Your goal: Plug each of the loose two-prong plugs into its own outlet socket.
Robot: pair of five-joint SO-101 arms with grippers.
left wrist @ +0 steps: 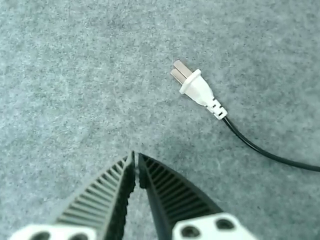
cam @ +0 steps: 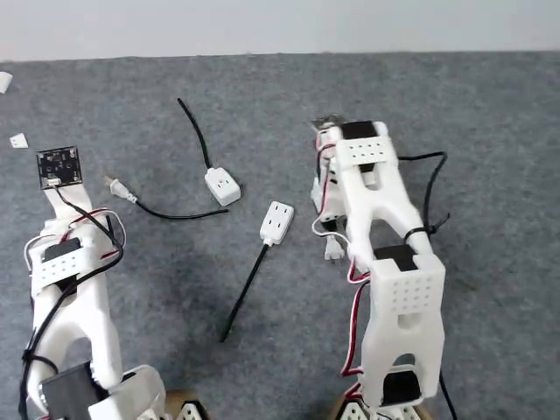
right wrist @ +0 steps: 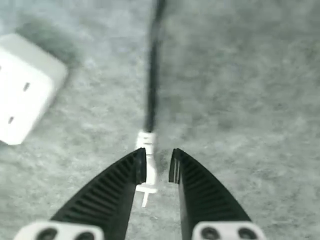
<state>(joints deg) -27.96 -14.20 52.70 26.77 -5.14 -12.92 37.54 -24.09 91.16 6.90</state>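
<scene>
While the right gripper (right wrist: 158, 161) straddles a white plug (right wrist: 148, 170), jaws spread and not yet pinching, the left gripper (left wrist: 136, 160) sits pressed together, the second plug (left wrist: 196, 88) ahead. Grasp stage; next: close squarely, then align the prongs with the nearby outlet socket (right wrist: 25, 95).

two plugs (cam: 112, 184) (right wrist: 145, 140), two outlets (cam: 222, 185) (cam: 276, 222)

The desk (cam: 490, 114) is speckled grey. The plug (left wrist: 197, 89) is white, with dull metallic prongs and a black cord (left wrist: 260, 150). The far outlet block (cam: 222, 185) and the near outlet block (cam: 276, 222) are white. White arms (cam: 402, 297) carry red, black and white wires (cam: 357, 324); the jaws are black and ribbed.
</scene>
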